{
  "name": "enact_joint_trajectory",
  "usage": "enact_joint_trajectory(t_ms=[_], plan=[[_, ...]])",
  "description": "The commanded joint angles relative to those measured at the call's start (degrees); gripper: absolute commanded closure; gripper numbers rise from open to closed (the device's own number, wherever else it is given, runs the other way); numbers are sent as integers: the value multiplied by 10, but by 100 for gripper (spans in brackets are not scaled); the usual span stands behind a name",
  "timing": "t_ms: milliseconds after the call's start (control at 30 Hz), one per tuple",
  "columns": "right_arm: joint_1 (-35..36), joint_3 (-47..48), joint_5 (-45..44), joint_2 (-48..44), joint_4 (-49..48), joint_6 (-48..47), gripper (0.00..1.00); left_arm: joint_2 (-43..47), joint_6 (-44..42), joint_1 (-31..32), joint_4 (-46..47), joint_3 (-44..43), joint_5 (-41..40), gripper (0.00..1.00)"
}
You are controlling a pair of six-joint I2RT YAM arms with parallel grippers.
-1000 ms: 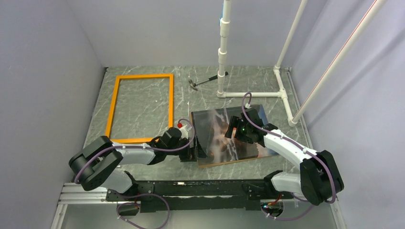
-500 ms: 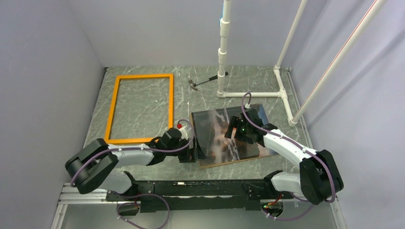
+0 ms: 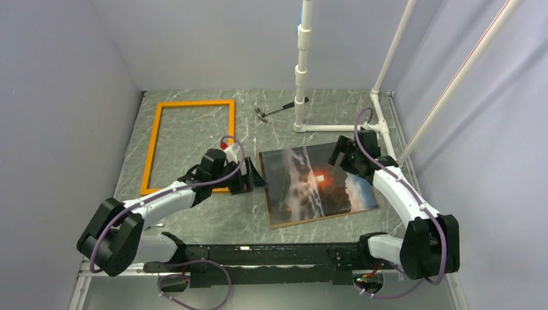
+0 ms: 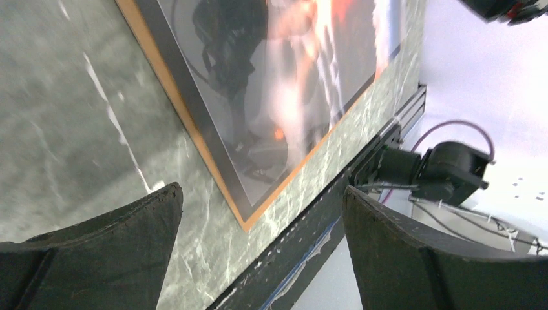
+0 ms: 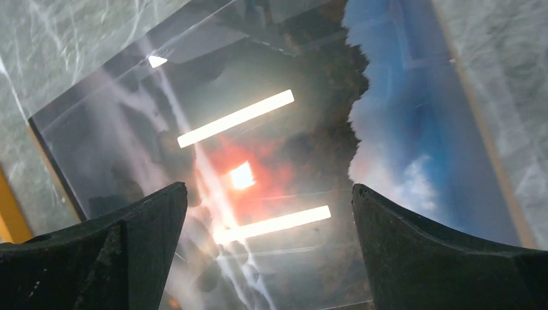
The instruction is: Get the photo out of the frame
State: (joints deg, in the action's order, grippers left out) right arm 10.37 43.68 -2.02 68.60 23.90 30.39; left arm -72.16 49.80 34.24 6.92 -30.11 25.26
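The photo point(image 3: 316, 184), dark rocks with an orange glow and blue sky, lies flat on the marble table, out of the frame. The empty orange frame point(image 3: 152, 145) lies to the far left. My left gripper point(image 3: 258, 181) hovers just off the photo's left edge, open and empty. In the left wrist view the gripper point(image 4: 262, 248) looks past the photo's point(image 4: 284, 77) brown-edged near corner. My right gripper point(image 3: 338, 156) is above the photo's far right corner, open and holding nothing. In the right wrist view the glossy photo point(image 5: 258, 148) fills the space under the open gripper point(image 5: 268, 248).
A small hammer point(image 3: 274, 111) lies at the back of the table. A white pipe stand point(image 3: 342, 128) rises behind the photo, with slanted poles point(image 3: 394, 58) on the right. Grey walls close in both sides. The arms' mounting rail point(image 3: 258, 253) runs along the near edge.
My right gripper rose off the photo's middle, moved to its far right corner and opened wider. My left gripper drew back up and left from the photo's left edge.
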Motion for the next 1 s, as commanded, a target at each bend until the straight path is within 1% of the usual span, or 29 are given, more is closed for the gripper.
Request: enact_joint_trajectory(t_ms=[0, 133, 167, 200, 300, 400, 467, 533, 633, 700, 833, 967], plan=[[-30, 33, 3, 23, -21, -28, 1, -23, -54, -50, -18, -75, 40, 6], [-35, 44, 17, 72, -38, -28, 4, -78, -101, -75, -36, -144, 30, 7], [-35, 36, 33, 92, -53, -31, 6, -110, -135, -86, -55, -193, 21, 7], [-35, 32, 34, 97, -57, -33, 6, -130, -151, -88, -58, -213, 21, 7], [-35, 24, 37, 107, -67, -41, 8, -177, -200, -93, -75, -268, 5, 7], [-34, 18, 41, 111, -72, -45, 8, -236, -243, -96, -101, -327, 9, 7], [-34, 15, 46, 112, -76, -46, 8, -276, -269, -96, -135, -370, 4, 7], [-34, 12, 51, 115, -79, -46, 8, -313, -287, -97, -156, -409, -4, 7], [-34, 10, 57, 116, -82, -47, 8, -373, -299, -99, -183, -457, 10, 7], [-34, 10, 60, 117, -83, -49, 8, -396, -296, -98, -195, -477, 14, 7], [-35, 10, 63, 116, -83, -51, 8, -417, -293, -99, -186, -479, 9, 7], [-35, 7, 62, 116, -85, -53, 8, -434, -293, -98, -176, -479, 26, 7]])
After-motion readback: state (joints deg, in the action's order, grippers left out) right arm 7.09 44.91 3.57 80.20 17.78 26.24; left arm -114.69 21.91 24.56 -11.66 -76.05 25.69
